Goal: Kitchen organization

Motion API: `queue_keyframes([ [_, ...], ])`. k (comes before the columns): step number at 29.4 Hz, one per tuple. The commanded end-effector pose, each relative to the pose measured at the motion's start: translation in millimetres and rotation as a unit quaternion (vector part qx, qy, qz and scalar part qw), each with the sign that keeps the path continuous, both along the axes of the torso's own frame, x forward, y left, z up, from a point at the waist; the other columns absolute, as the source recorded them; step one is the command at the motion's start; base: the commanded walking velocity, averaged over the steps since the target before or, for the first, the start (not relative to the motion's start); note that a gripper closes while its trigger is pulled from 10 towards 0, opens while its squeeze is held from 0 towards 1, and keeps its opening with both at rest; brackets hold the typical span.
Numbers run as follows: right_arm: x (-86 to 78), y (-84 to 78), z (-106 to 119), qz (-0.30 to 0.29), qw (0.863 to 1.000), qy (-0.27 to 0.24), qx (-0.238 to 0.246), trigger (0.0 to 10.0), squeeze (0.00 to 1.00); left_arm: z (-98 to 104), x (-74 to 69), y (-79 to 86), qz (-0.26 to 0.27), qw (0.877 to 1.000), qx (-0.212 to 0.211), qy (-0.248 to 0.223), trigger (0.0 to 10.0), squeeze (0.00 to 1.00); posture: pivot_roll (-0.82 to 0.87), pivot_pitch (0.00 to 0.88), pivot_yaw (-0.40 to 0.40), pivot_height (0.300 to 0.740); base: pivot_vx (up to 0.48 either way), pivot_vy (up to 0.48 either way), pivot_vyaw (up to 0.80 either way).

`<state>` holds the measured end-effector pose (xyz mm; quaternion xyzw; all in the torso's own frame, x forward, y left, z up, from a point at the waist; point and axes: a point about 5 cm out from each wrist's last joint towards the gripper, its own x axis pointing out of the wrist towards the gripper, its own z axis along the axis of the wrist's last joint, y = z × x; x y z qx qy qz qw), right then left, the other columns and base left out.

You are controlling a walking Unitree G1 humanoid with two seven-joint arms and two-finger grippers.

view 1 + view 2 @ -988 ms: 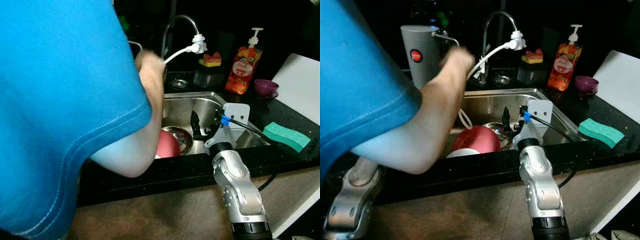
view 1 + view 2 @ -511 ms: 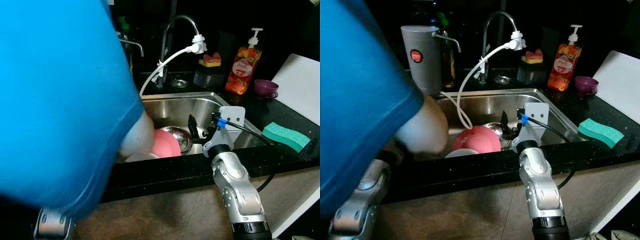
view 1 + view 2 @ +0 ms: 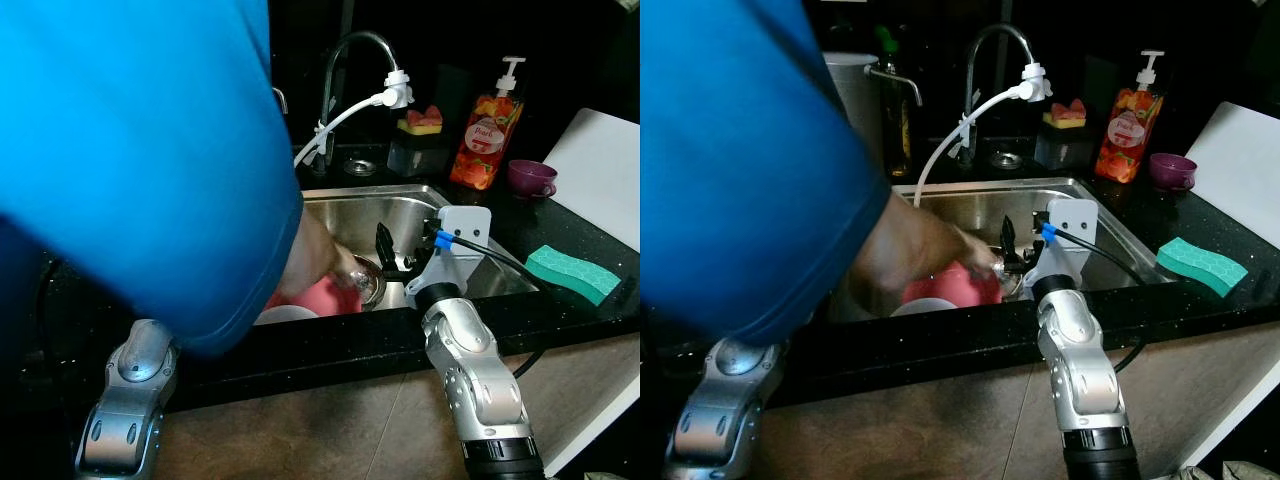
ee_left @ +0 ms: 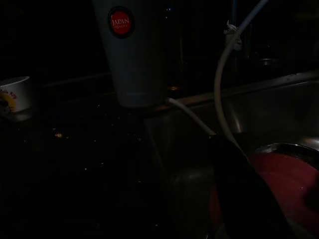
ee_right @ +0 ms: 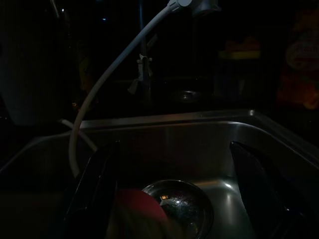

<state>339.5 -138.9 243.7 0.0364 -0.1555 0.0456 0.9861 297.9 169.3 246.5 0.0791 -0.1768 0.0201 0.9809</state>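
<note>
Down in the sink [image 3: 1110,225], your right end effector [image 5: 174,194] hangs spread wide and empty directly above the steel bowl [image 5: 182,206], with the person's hand [image 3: 975,255] reaching beside the red bowl [image 3: 945,288].

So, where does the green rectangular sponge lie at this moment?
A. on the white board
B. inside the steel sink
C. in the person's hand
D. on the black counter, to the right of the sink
D: the green rectangular sponge rests flat on the black counter, to the right of the steel sink, apart from the white board.
</note>
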Motion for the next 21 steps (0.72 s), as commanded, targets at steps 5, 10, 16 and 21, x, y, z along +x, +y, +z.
queue_keyframes([
  [5,-0.8,-2.3,7.3,-0.005,1.000,-0.014,0.000,10.0,0.00,0.1,0.5,-3.0,-0.005,1.000,0.002,-0.001,10.0,0.00,0.08,0.058,-0.056,0.740,0.000,0.000,0.00],
  [10,-0.5,-1.3,7.8,-0.004,1.000,-0.015,0.000,10.0,0.00,0.5,1.1,-3.2,-0.006,1.000,0.000,-0.002,10.0,0.00,0.08,0.059,-0.056,0.740,0.000,0.000,0.00],
  [16,-0.6,-1.8,8.1,-0.005,1.000,-0.014,0.000,10.0,0.00,0.9,1.5,-3.8,-0.006,1.000,-0.002,-0.003,10.0,0.00,0.08,0.061,-0.058,0.740,0.000,0.000,0.00],
  [21,-0.6,-2.1,8.2,-0.006,1.000,-0.014,0.000,10.0,0.00,1.1,1.9,-4.2,-0.007,1.000,-0.002,-0.003,10.0,0.00,0.08,0.065,-0.058,0.740,0.000,0.000,0.00],
])
